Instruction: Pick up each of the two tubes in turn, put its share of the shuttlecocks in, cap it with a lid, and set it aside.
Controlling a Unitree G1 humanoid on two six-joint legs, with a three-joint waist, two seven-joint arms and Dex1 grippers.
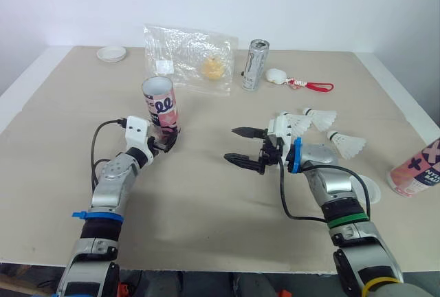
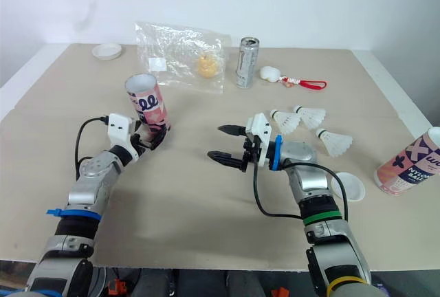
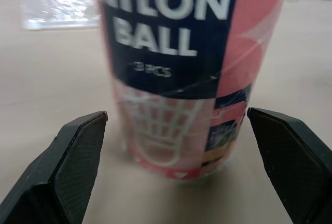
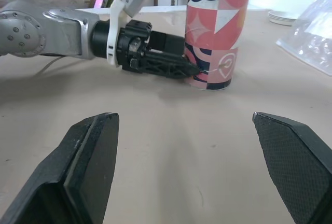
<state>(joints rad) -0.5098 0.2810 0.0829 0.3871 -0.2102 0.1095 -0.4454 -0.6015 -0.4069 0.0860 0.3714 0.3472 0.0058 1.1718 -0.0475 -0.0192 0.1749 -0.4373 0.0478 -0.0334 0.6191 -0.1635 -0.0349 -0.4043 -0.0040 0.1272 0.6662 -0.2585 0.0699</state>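
Note:
A pink and navy tube stands upright with its top open, left of the table's middle. My left gripper is open at its base, one finger on each side with a gap to the tube. My right gripper hangs open and empty over the middle of the table, pointing toward that tube. Three white shuttlecocks lie just behind my right wrist. A second pink tube lies at the right edge, a white lid next to it.
Another white lid sits at the far left corner. At the back lie a clear plastic bag holding something yellow, a silver can, and a white charm on a red strap.

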